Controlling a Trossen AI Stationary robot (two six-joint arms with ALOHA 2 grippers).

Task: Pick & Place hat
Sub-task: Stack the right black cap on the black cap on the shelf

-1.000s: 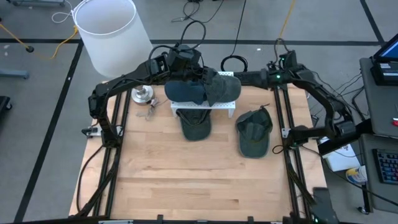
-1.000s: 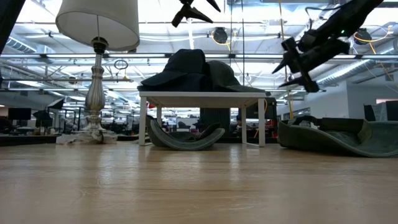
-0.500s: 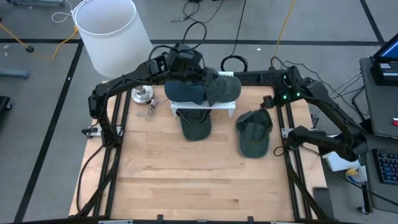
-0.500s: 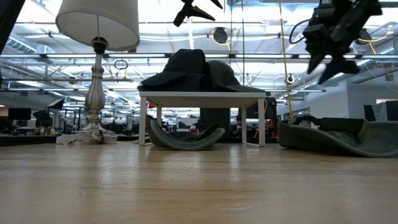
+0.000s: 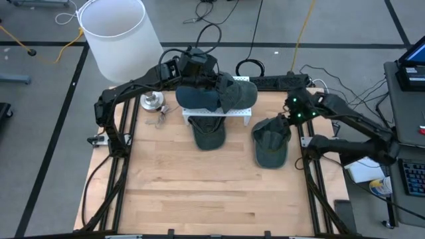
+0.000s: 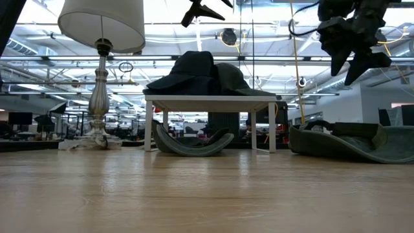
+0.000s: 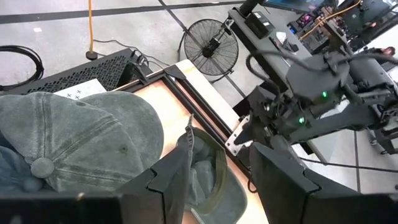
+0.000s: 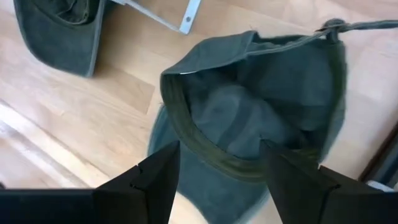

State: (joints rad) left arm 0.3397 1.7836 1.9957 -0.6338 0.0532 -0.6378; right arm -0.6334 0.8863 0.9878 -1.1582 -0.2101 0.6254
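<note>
High view: upturned hat (image 5: 271, 142) lies just below the open right gripper (image 5: 287, 117).

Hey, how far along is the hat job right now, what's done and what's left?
Done: two caps sit on the white rack. In hand: nothing is gripped; the right gripper hangs open above the upside-down green cap lying on the table, and the left gripper waits open over the rack. Left: gripping that cap and placing it; another cap lies under the rack.
</note>
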